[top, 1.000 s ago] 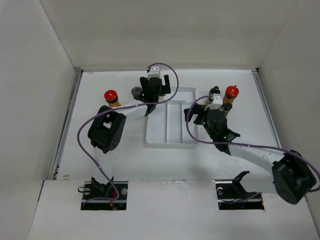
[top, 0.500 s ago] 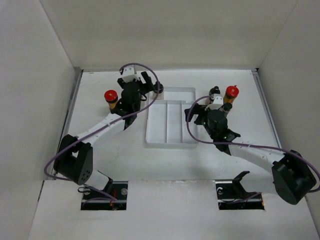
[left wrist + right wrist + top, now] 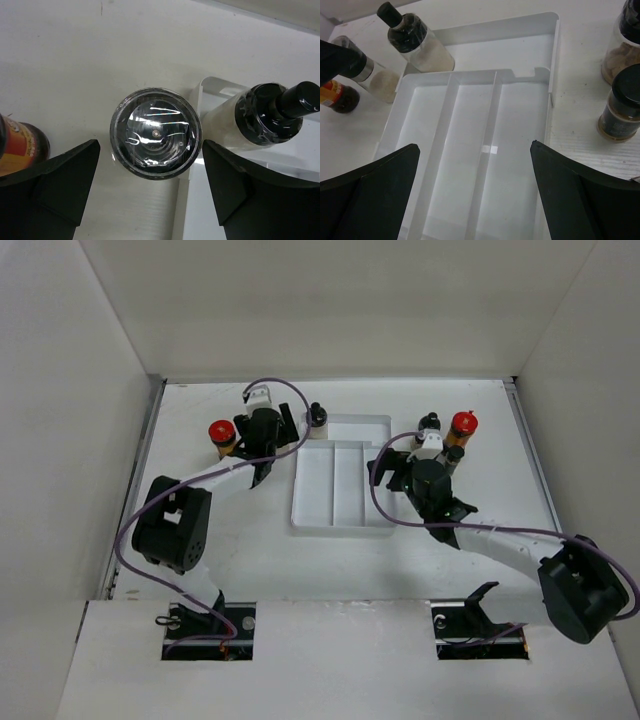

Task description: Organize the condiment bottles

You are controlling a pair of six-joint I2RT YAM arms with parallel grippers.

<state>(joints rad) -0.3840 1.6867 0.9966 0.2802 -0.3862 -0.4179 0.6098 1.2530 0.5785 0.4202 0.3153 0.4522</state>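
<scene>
Both wide-open, L claw (image 3: 151, 145) astride dark-cap bottle (image 3: 156, 134), R claw (image 3: 474, 145) over white tray (image 3: 525, 125)

Left gripper (image 3: 151, 145) is held open, arm extended toward 1 o'clock. Right gripper (image 3: 475, 145) is held open, arm extended toward 11 o'clock.

lab test cell, not a home: plain white panels (image 3: 330, 310) box in a bare white table (image 3: 250, 560); two cabled robot arms (image 3: 500, 545) bolted at its near edge.
</scene>
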